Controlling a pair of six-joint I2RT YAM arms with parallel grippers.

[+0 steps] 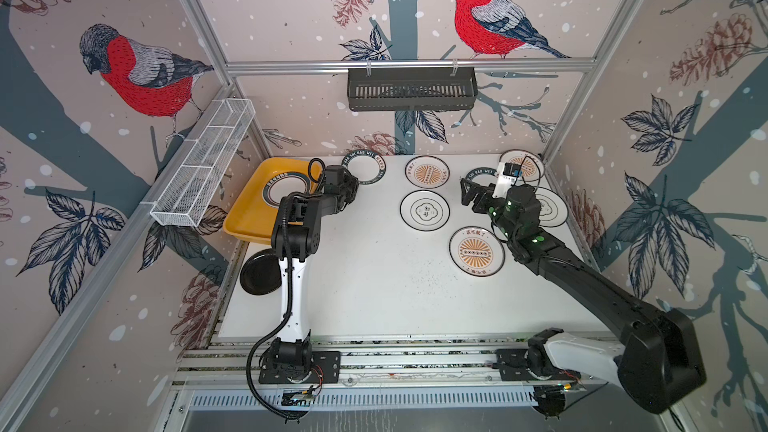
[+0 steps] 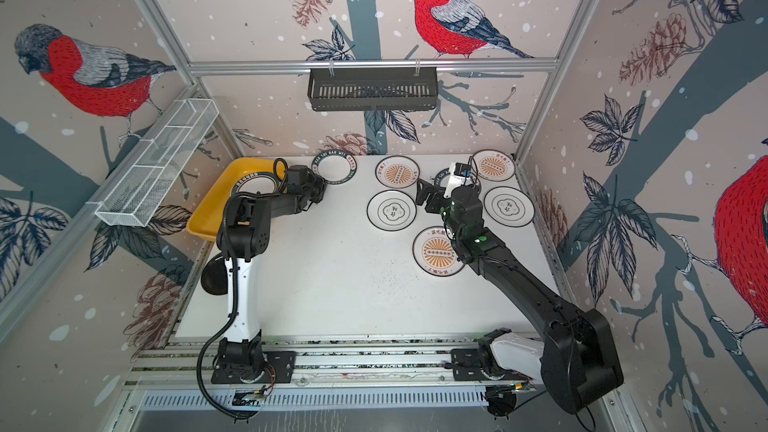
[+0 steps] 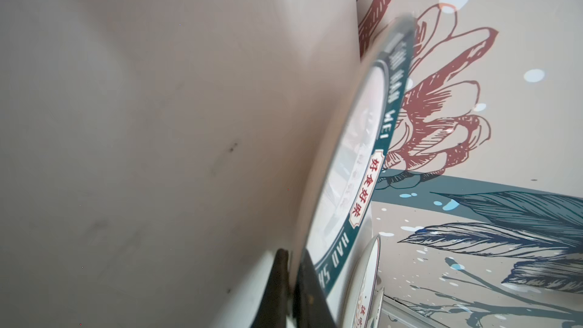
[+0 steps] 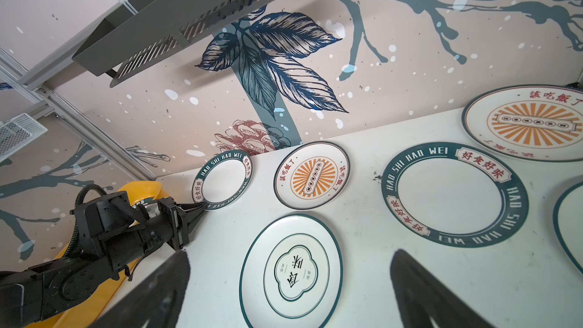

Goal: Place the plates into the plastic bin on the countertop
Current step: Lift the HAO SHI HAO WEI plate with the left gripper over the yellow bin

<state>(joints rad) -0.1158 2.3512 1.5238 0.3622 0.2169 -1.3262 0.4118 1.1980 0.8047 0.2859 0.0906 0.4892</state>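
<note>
The left tool (image 4: 202, 207) pinches the rim of the lettered plate (image 4: 222, 181), probably to carry it left into the bin (image 1: 249, 201); the right tool (image 1: 466, 193) stands wide and empty.

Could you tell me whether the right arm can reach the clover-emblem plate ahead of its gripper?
Probably yes: the open right gripper is just beside the clover-emblem plate, which lies flat, uncovered, with only bare countertop between.

Black-and-white left arm (image 1: 293, 292) with looping corrugated cable (image 1: 249, 363); black right arm (image 1: 582, 272), green lights (image 1: 538, 238).
</note>
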